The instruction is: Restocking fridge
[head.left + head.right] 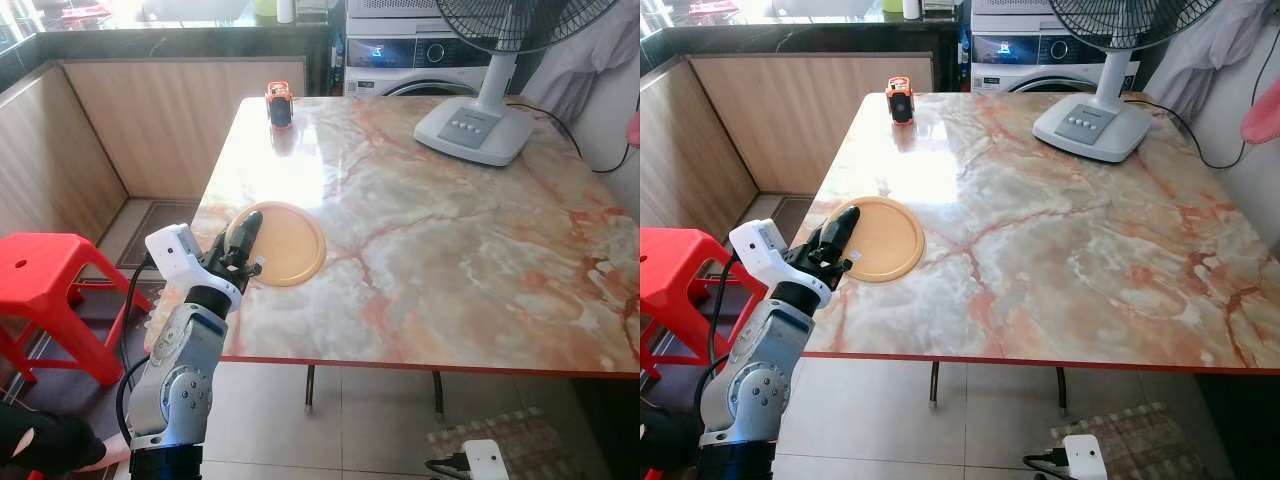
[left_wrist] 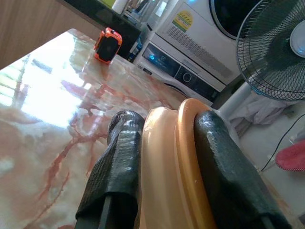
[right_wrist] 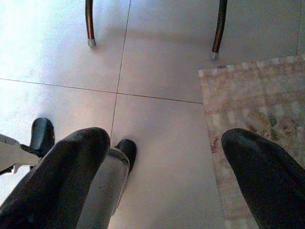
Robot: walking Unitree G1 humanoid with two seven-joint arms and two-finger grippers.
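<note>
A round orange plate (image 1: 290, 245) is held up above the marble table (image 1: 450, 260) near its front left corner. My left gripper (image 1: 243, 240) reaches over the table's left edge and is shut on the plate's left rim. In the left wrist view the rim (image 2: 171, 157) sits clamped between the two black fingers (image 2: 121, 152). My right gripper (image 3: 164, 138) hangs low over the tiled floor, open with nothing between its fingers.
A small orange and black object (image 1: 279, 103) stands at the table's far left corner. A fan's white base (image 1: 475, 130) sits at the far right. A red stool (image 1: 45, 275) stands left of the table. A washing machine (image 1: 420, 55) is behind, and a rug (image 3: 257, 100) lies underfoot.
</note>
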